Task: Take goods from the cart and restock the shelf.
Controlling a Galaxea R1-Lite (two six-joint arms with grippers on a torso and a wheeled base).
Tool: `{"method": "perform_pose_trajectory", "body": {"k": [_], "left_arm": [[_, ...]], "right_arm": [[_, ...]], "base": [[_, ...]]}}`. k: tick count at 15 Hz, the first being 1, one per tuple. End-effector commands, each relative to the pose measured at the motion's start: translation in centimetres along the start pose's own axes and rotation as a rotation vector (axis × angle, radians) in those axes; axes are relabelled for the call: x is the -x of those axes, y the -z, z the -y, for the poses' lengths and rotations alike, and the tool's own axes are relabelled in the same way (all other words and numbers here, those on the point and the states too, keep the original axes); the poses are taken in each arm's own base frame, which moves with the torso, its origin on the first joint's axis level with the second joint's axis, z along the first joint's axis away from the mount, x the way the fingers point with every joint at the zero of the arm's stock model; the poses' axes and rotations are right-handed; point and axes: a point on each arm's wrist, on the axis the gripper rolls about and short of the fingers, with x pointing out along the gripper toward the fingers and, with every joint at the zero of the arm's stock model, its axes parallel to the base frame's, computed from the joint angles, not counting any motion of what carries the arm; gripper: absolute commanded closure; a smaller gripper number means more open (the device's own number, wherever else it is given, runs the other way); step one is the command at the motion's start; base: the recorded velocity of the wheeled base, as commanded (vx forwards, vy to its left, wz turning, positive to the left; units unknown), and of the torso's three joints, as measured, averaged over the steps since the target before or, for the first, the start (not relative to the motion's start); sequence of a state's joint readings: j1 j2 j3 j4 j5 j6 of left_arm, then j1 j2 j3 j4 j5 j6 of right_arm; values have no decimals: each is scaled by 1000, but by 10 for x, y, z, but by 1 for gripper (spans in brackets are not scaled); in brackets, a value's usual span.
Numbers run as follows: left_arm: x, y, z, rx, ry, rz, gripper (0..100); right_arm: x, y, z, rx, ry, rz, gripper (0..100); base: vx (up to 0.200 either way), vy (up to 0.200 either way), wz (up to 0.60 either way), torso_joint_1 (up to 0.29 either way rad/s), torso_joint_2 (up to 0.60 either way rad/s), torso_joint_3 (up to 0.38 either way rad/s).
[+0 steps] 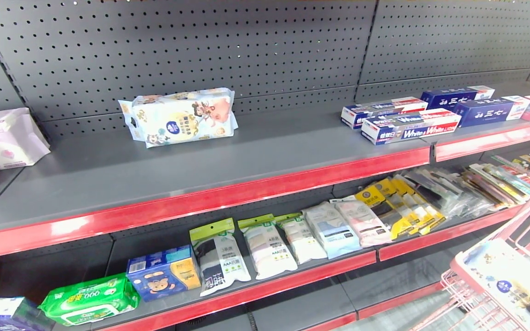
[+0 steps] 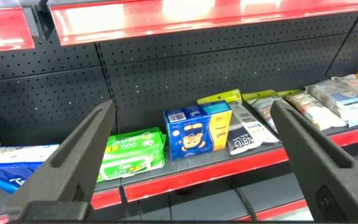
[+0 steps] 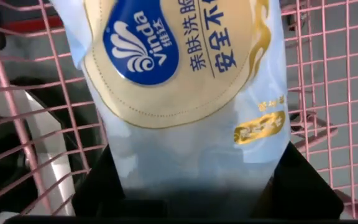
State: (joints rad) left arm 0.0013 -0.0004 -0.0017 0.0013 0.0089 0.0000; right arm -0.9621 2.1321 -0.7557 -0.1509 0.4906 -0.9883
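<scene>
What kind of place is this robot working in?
Likely a shop aisle, or a mock-up: shelves with red edges, rows of toothpaste boxes, and a pink wire cart holding a wipes pack.

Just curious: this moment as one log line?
left end effector: open, before lower shelf | right end effector: at pack in cart

In front of me I see a grey pegboard wall [image 1: 246, 46], divided into panels by dark upright posts [image 1: 367, 46].
</scene>
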Motion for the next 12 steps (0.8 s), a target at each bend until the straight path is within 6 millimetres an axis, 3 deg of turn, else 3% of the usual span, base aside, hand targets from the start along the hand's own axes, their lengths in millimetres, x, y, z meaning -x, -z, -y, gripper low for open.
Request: {"method": "perform_pose_trajectory", "body": {"k": [1, 9, 12], "left_arm": [[0, 0, 0, 0, -1, -1, 0], [0, 0, 0, 0, -1, 1, 0], [0, 0, 0, 0, -1, 1, 0]], "right_arm": [[39, -6, -12, -14, 81, 43, 100], [106, -7, -75, -10, 222, 117, 100], [148, -16, -110, -140, 341, 269, 100]], "base": [[0, 0, 0, 0, 0, 0], [0, 0, 0, 0, 0, 0], [0, 0, 0, 0, 0, 0]]}}
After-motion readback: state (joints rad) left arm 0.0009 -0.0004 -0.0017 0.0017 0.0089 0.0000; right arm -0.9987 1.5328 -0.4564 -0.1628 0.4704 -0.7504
